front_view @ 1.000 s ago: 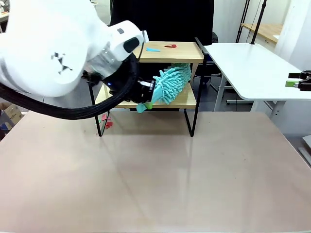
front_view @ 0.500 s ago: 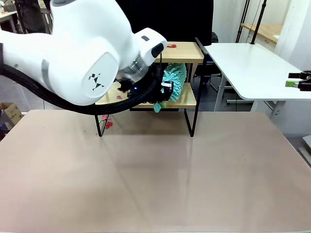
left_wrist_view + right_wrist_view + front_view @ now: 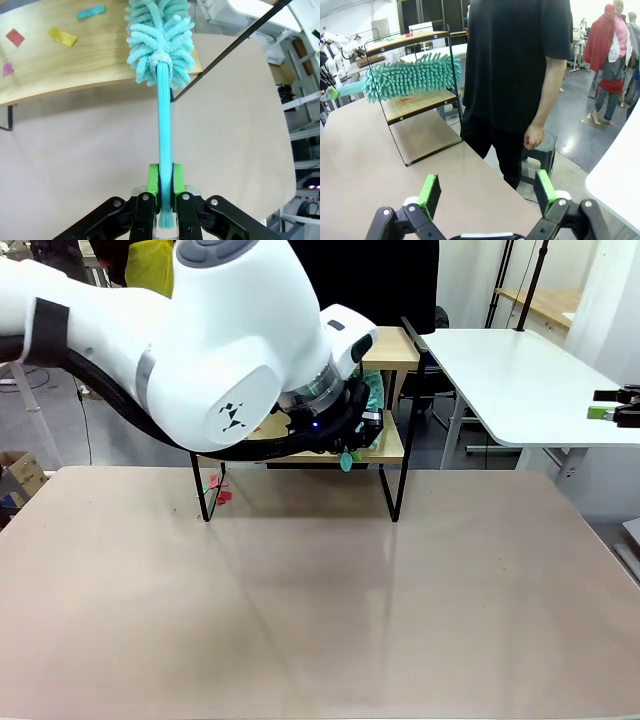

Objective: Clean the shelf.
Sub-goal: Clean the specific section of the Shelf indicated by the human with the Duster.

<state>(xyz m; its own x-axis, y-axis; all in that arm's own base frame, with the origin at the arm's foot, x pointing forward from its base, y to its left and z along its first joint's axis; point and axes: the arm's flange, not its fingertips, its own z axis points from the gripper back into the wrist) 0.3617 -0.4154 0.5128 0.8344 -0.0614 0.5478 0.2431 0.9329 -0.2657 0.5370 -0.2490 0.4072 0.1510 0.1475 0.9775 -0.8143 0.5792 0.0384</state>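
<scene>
Now, left arm (image 3: 215,350): enters from 9 o'clock in the front view, bulky white links crossing to the table's 12 o'clock; the wrist is tucked against the shelf's front, covering most of it.
Left gripper (image 3: 166,181): green pads clamped together on the thin teal handle of the duster (image 3: 159,40), gripped near its butt end.
Duster: handle runs straight toward 12 o'clock in the left wrist view; the fluffy head lies over the right end of a wooden board. Resting on it or just above, I cannot tell.
Shelf (image 3: 396,352): stands at the table's (image 3: 320,590) far edge, 12 o'clock from its middle, black legs on the tabletop.
Board litter: paper scraps (image 3: 62,36), red, yellow and blue, toward 10 o'clock from the duster head, well apart from it.
Right gripper (image 3: 488,192): jaws spread wide, nothing between the pads, hanging over the table edge.
Right wrist view: shelf at 10 o'clock with the duster head between its two boards; a person (image 3: 515,65) in a black shirt stands at 12 o'clock, just beside the shelf.
</scene>
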